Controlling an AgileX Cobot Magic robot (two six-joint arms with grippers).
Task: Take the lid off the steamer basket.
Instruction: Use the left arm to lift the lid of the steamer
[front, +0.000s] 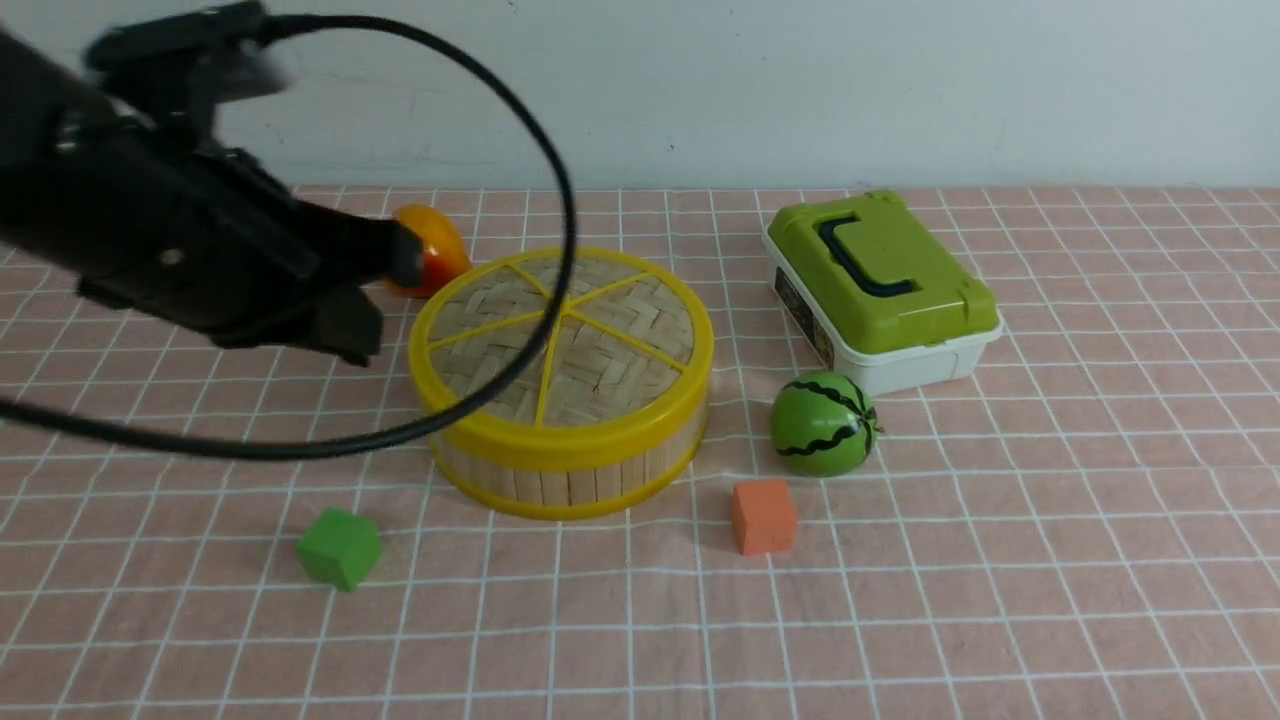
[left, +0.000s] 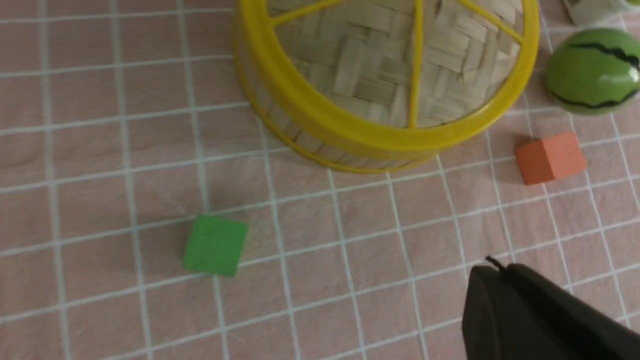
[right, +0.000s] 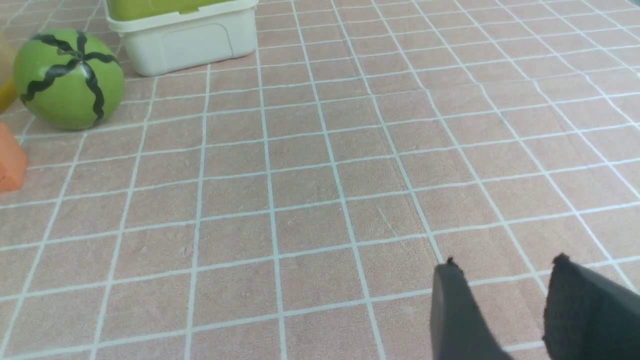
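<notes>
The lid (front: 590, 335), a woven bamboo disc with a yellow rim and spokes, sits on the steamer basket (front: 560, 482) at mid-table. Both show in the left wrist view, the lid (left: 380, 75) over the slatted wall of the basket (left: 295, 135). My left gripper (front: 403, 258) hovers left of the basket, above the table. In its wrist view its fingers (left: 495, 267) are pressed together, empty. My right gripper (right: 505, 262) is open and empty over bare cloth, and is out of the front view.
A white box with a green lid (front: 880, 270) stands at the back right. A toy watermelon (front: 822, 423) and an orange cube (front: 763, 516) lie right of the basket. A green cube (front: 340, 548) lies front left. An orange fruit (front: 440, 250) lies behind the basket. The arm's black cable (front: 560, 200) loops across the lid.
</notes>
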